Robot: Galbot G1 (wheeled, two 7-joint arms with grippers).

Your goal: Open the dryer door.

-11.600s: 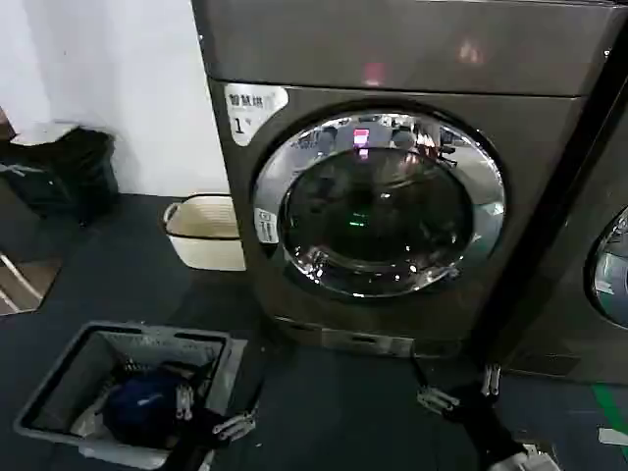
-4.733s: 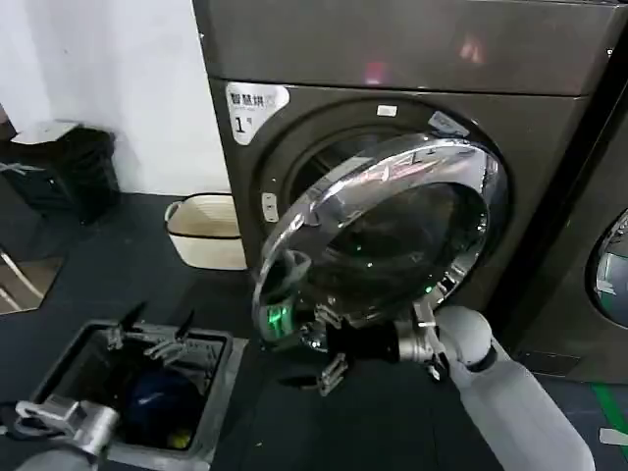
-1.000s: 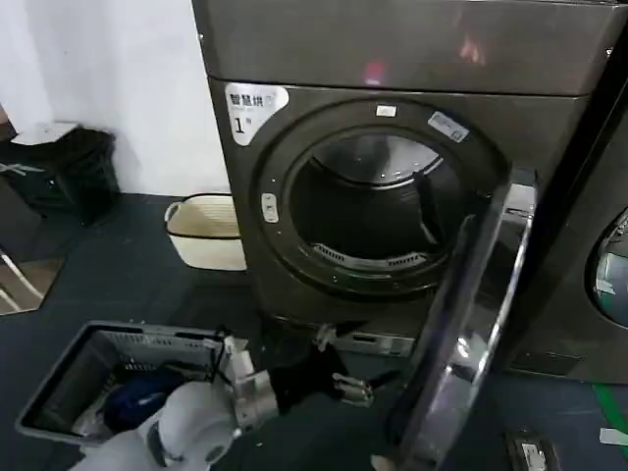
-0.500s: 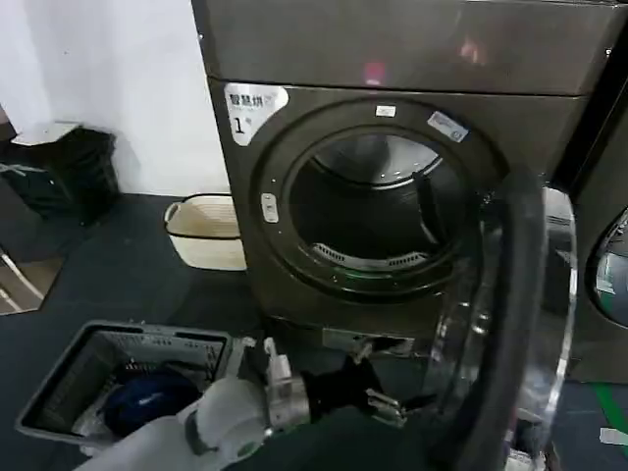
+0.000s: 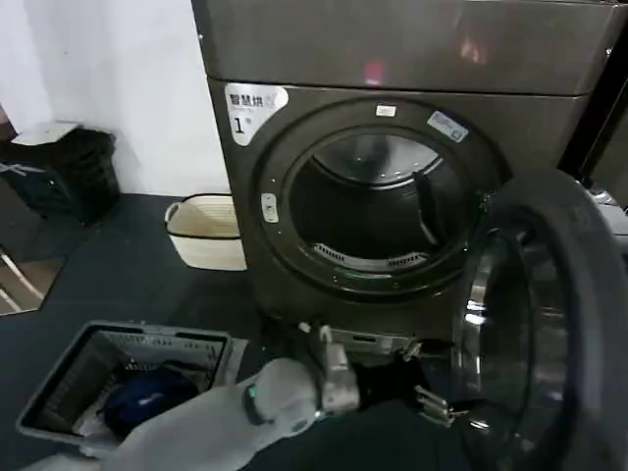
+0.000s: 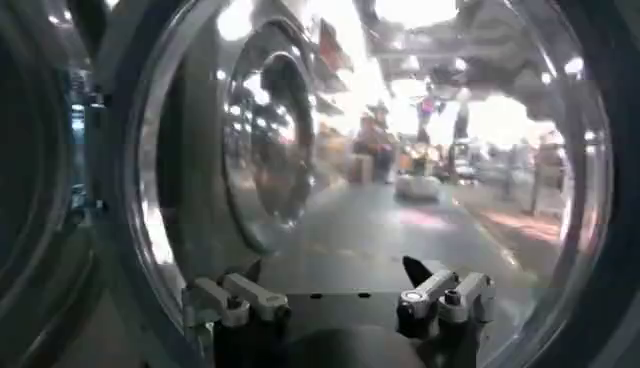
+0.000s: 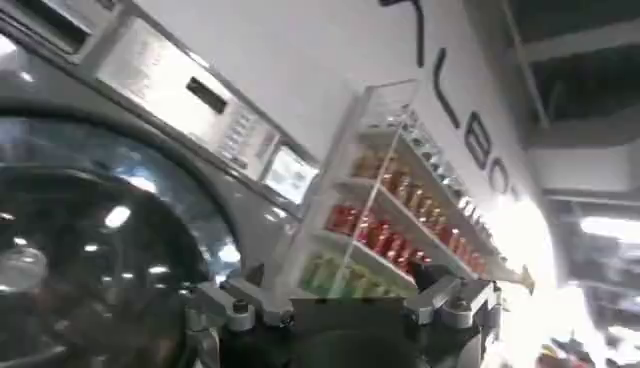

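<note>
Reaching low across the dryer front, my left pincer sits at the door's inner rim.
Door hangs wide open on the right, drum exposed; fingers spread wide, gripping nothing. Right pincer faces a machine's panel, fingers apart. Basket on the floor, left.

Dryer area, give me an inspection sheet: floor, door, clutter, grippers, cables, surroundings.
Surface: dark floor.
Job's things: dryer door swung wide open to the right; drum exposed.
Clutter: grey basket holding a dark blue item; cream tub; black bin.
Grippers: left gripper open, at the door's inner lower rim; right gripper open, near a neighbouring machine.
Cables: nothing seen.
Surroundings: white wall.
</note>
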